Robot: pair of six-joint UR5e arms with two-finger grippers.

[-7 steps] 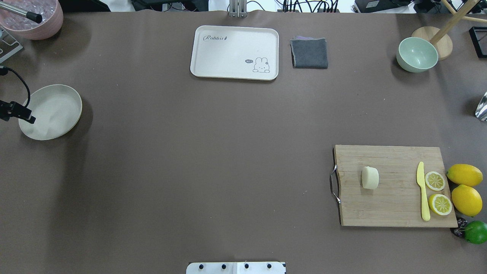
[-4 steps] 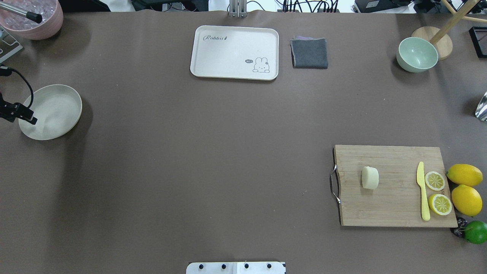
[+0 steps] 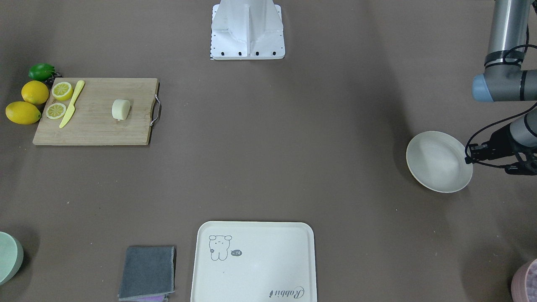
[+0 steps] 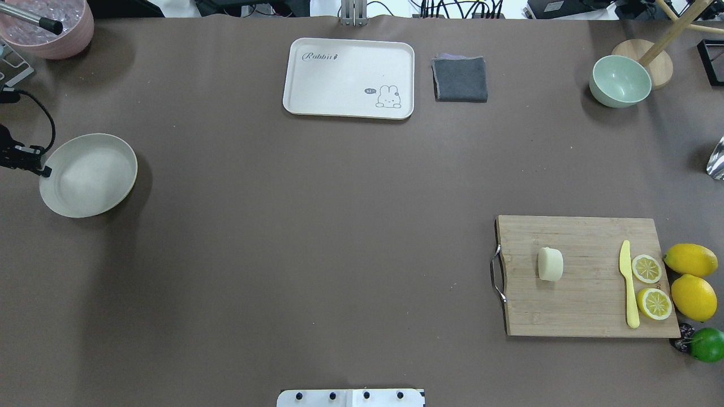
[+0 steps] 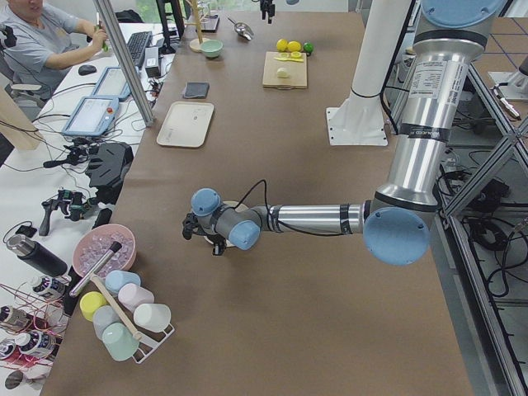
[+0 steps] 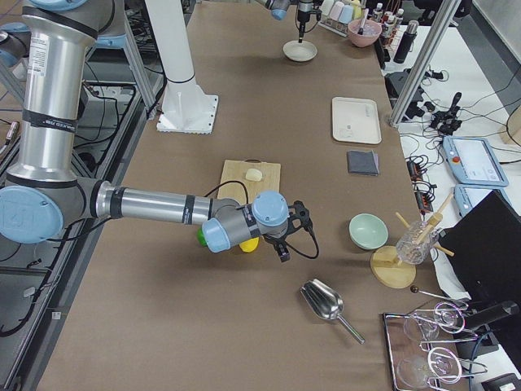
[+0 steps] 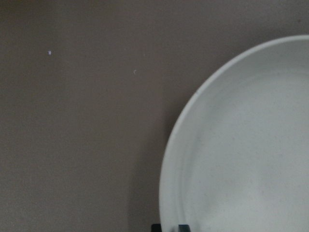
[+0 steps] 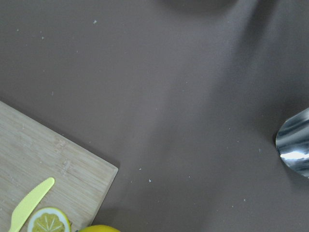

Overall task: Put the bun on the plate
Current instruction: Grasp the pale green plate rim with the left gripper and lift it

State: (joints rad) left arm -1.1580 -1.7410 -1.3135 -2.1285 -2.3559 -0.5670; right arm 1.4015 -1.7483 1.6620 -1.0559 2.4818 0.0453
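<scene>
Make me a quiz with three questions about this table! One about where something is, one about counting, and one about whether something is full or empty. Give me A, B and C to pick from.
1. Where is the bun?
A. on the wooden cutting board
B. in the green bowl
C. on the bunny tray

2. How many lemon slices lie beside the yellow knife?
A. one
B. two
C. four

3. What is in the plate?
A. the bun
B. a whole lemon
C. nothing

Answers:
1 A, the bun sits near the middle of the cutting board.
2 B, two round slices lie next to the knife.
3 C, the inside of the plate is bare.
</scene>
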